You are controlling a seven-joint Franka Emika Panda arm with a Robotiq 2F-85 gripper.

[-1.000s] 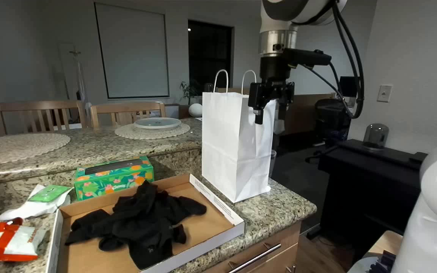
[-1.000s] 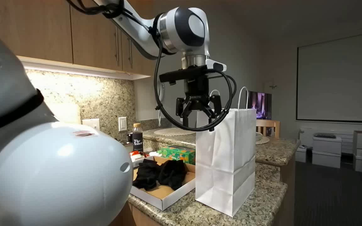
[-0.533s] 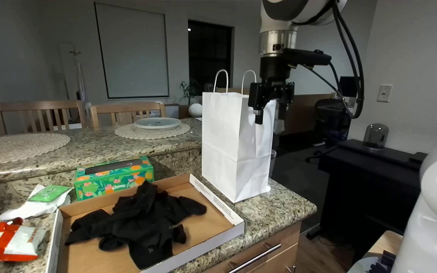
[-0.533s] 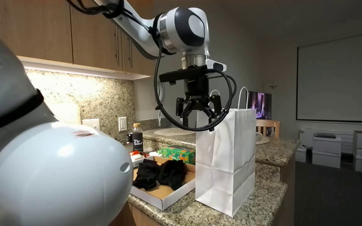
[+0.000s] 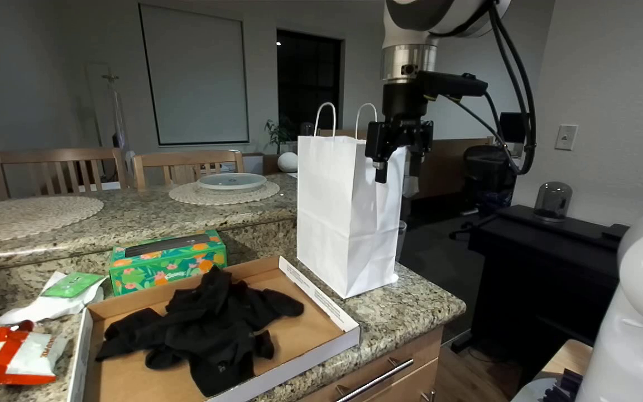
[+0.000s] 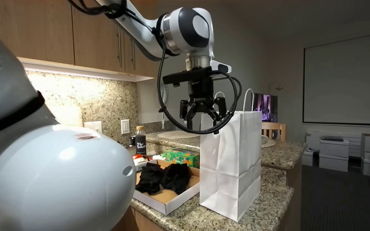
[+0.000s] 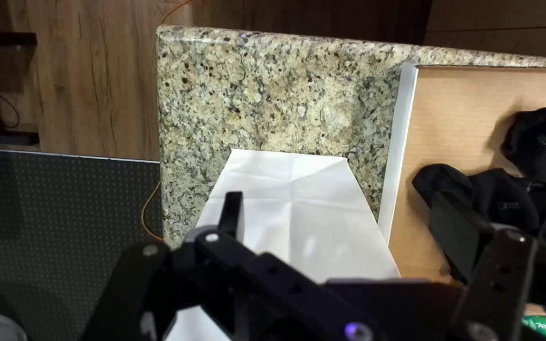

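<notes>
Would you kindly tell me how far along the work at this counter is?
Done: the white bag stands upright beside the tray. In hand: nothing; the open end effector hangs by the bag. Left, seemingly: any grasp; the black clothing lies untouched in the tray.

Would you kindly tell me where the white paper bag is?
In both exterior views, the white paper bag stands on the granite counter, just right of the cardboard tray, its upper part near the open gripper.

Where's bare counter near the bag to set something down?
The counter corner, bordered by the white bag, shallow box and outer edges, is bare; so is cardboard beside the black clothing. Crowded: between shallow box and raised ledge, where the tissue box sits, and by the red-white packet.
</notes>
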